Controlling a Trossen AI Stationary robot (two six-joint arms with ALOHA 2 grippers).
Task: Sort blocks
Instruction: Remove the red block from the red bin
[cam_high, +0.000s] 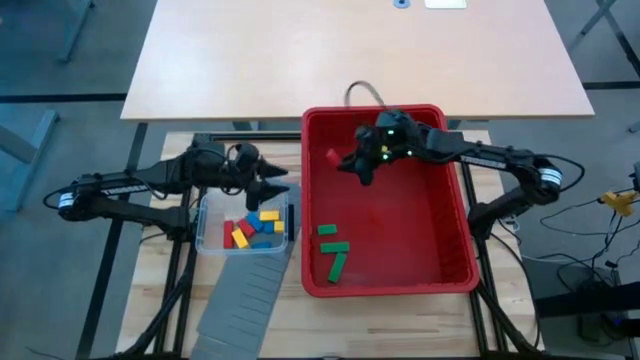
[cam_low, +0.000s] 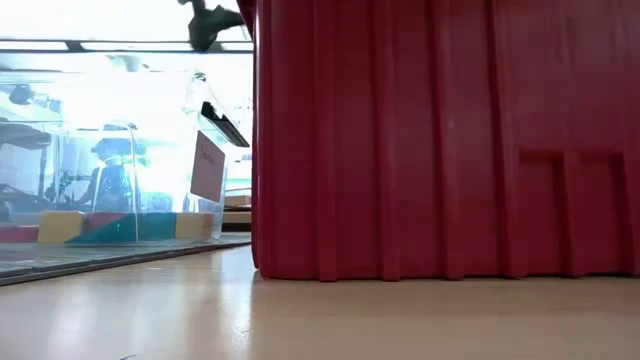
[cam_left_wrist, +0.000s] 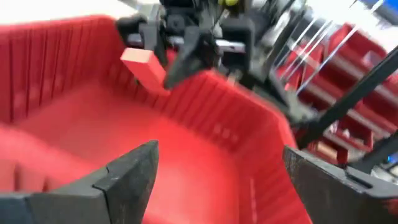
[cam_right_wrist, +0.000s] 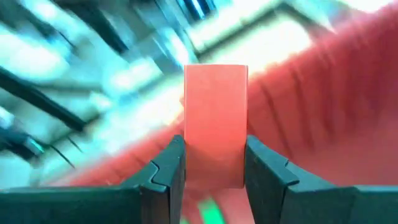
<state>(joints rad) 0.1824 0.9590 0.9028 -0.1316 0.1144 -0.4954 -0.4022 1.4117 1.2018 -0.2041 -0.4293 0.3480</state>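
1. Far left, the left tool (cam_high: 283, 184) hangs over the back edge of the clear tub (cam_high: 207, 238), fingers spread wide with nothing between them, pointing toward the red bin (cam_high: 455, 262).
2. The tub already has a pile of sorted blocks (cam_high: 252, 228), red, yellow and blue, so that part looks well underway.
3. In front of the tub, a grey slotted panel (cam_high: 240, 300) lies on the wooden worktop (cam_high: 145, 300), apparently not in play.
4. Moving right into the red bin: three green blocks (cam_high: 333, 250) lie near its front left corner, not yet dealt with. I'd judge those are what remains.
5. And there's the action: the right tool (cam_high: 340, 161) is up over the bin's back left area, clamped on a red block (cam_high: 331, 156) and holding it clear of the bin floor.
6. The right wrist view settles the grip: the red block (cam_right_wrist: 216, 124) sits upright, squeezed between both fingers (cam_right_wrist: 268, 171).
7. The left wrist view gives the side-on look, the red block (cam_left_wrist: 144, 65) sticking out of the right tool above the bin wall.
8. The low view adds little: the bin's outer wall and tub blocks seen through the plastic, no grip visible.
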